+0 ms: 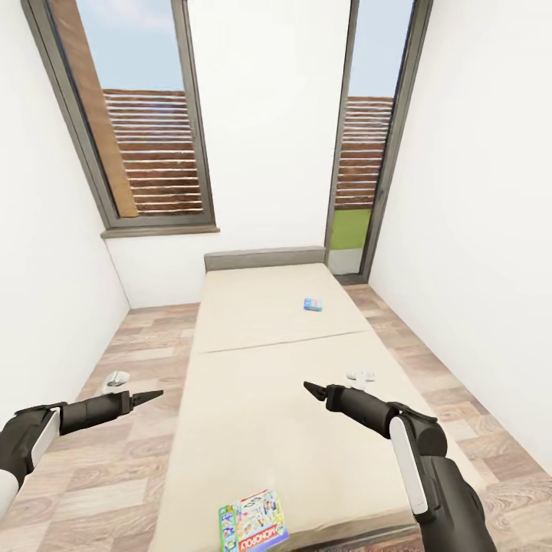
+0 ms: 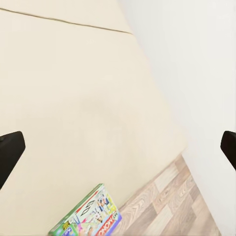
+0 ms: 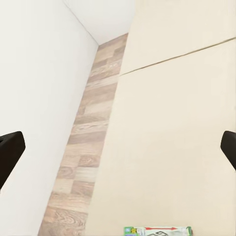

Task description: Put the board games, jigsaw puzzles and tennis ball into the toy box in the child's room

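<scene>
Well below both pincers (image 1: 157, 395) (image 1: 310, 388), Monopoly box (image 1: 254, 524).

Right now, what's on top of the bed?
Two board games lie flat on the bed: the green-edged Monopoly box at the near end and a small blue box on the far mattress half. Nothing else visible; what's beneath them is covered.

Two board games (image 1: 254, 523) (image 1: 313, 304) lie flat on bed (image 1: 253, 399).

Bedroom: bed (image 1: 268, 368), windows (image 1: 146, 123).
</scene>
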`<state>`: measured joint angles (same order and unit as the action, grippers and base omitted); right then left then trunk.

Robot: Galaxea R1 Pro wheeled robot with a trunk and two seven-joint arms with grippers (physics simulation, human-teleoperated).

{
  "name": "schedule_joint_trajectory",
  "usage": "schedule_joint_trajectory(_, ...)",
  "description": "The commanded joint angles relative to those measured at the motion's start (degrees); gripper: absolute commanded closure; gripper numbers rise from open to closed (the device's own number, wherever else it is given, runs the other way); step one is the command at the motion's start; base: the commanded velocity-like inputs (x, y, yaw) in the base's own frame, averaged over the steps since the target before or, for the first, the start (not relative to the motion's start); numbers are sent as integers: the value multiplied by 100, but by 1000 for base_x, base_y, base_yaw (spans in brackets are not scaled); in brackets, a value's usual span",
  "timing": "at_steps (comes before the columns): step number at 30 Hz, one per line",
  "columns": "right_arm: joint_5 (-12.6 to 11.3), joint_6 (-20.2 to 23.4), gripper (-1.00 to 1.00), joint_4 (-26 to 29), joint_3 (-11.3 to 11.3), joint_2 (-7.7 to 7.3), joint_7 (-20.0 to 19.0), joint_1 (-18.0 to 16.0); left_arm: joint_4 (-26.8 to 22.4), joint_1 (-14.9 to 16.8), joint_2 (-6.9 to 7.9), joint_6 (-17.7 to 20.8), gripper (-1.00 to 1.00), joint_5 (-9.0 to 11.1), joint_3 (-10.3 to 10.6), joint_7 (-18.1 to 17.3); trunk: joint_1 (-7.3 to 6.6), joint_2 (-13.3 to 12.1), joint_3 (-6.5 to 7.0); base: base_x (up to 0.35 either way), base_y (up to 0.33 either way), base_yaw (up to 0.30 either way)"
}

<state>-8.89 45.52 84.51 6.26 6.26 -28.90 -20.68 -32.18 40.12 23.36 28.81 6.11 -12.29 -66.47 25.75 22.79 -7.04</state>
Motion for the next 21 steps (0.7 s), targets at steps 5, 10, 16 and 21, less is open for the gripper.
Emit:
schedule_joint_trajectory(5, -25, 45, -100, 4, 8, 7, -10, -7, 4, 4, 1, 53, -100, 22, -3, -18, 3, 13, -8, -71, 162, -26)
schedule_joint_trajectory(10, -25, 44, -100, 4, 7, 7, -10, -7, 2, 4, 1, 57, -100, 24, -2, -34, 3, 13, -8, -18, 43, -5)
schedule_joint_trajectory(16, -25, 44, -100, 4, 6, 7, -10, -7, 3, 4, 3, 69, -100, 30, -4, -40, 3, 13, -8, -109, 83, -1)
schedule_joint_trajectory(21, -25, 39, -100, 4, 6, 10, -10, -7, 6, 4, 2, 71, -100, 29, -6, -35, 3, 13, -8, -225, 179, 0)
